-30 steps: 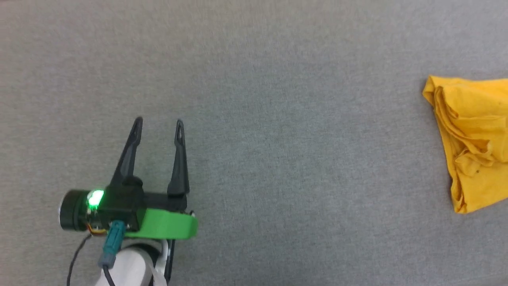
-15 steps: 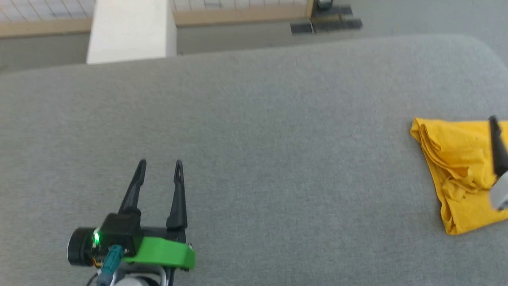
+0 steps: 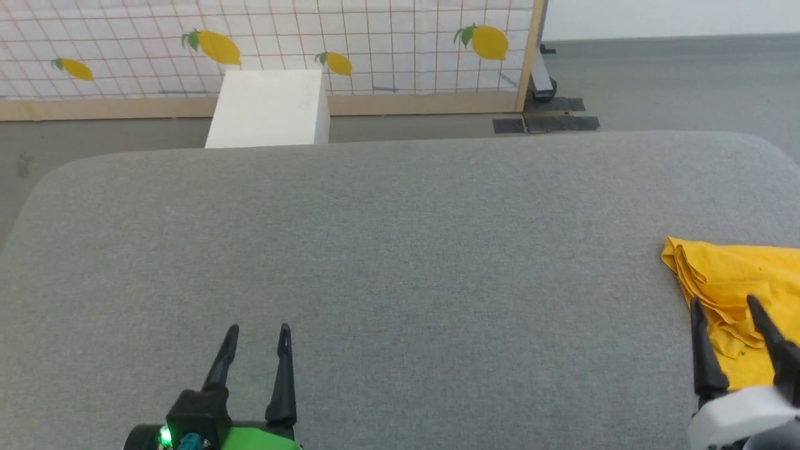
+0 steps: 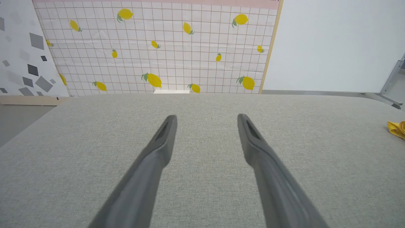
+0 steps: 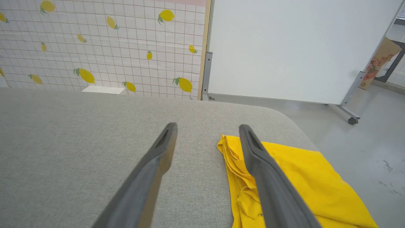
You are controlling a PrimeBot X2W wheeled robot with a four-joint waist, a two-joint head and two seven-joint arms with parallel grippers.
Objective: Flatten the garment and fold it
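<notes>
Where the head view looks down, the garment (image 3: 737, 281), a crumpled, layered yellow heap, lies at the right edge of the grey woven counter (image 3: 400, 250), with the right gripper (image 3: 724, 301) near its folds and the left gripper (image 3: 259, 328) well apart; both have their fingers spread and empty. Left wrist view: bare counter weave. Right wrist view: pinching the bunched folds risks catching several layers, or dragging cloth off the rounded edge.
</notes>
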